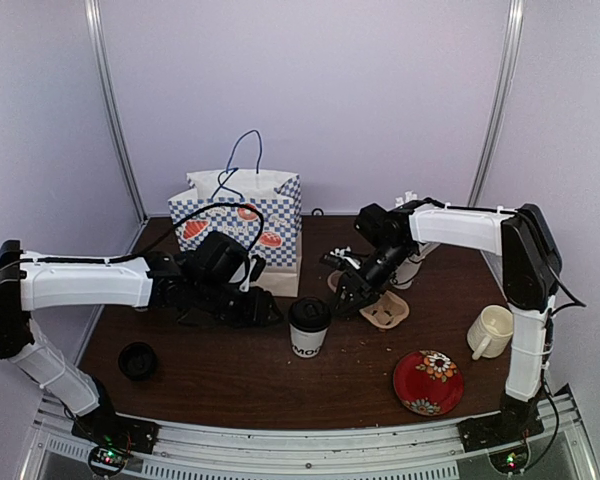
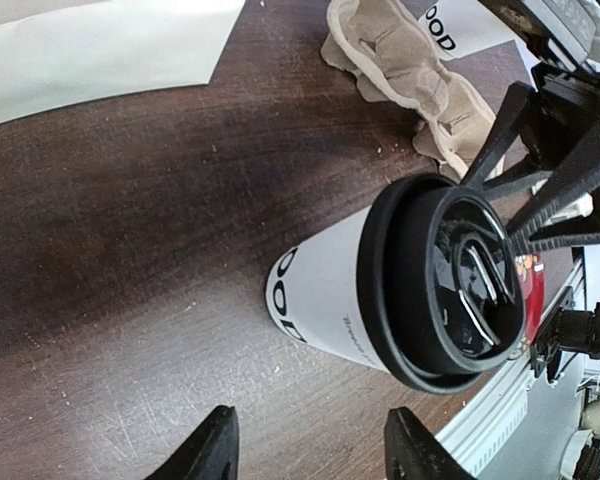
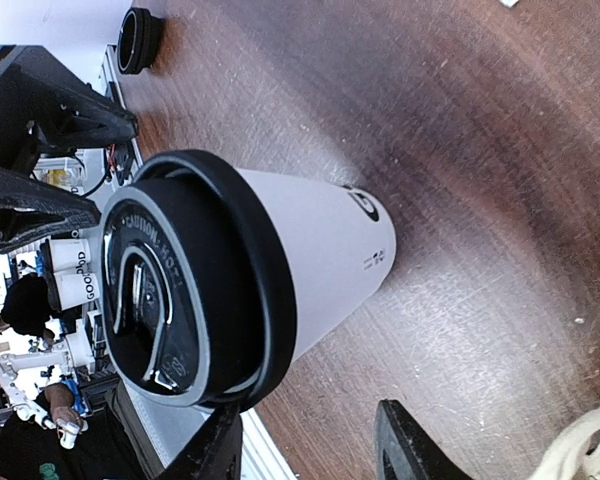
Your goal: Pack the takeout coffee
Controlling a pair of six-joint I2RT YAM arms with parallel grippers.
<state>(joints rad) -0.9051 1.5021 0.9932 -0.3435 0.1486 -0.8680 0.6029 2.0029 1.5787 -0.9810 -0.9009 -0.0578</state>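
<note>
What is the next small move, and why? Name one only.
Probably ease the left gripper forward until its open fingers straddle the lidded cup, ready to close. The cup stands upright and free on the table, just ahead of that gap. The right gripper is also open and touches nothing.

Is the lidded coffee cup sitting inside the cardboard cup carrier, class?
No, the lidded cup stands upright on the bare wooden table, beside the carrier and apart from it.
</note>
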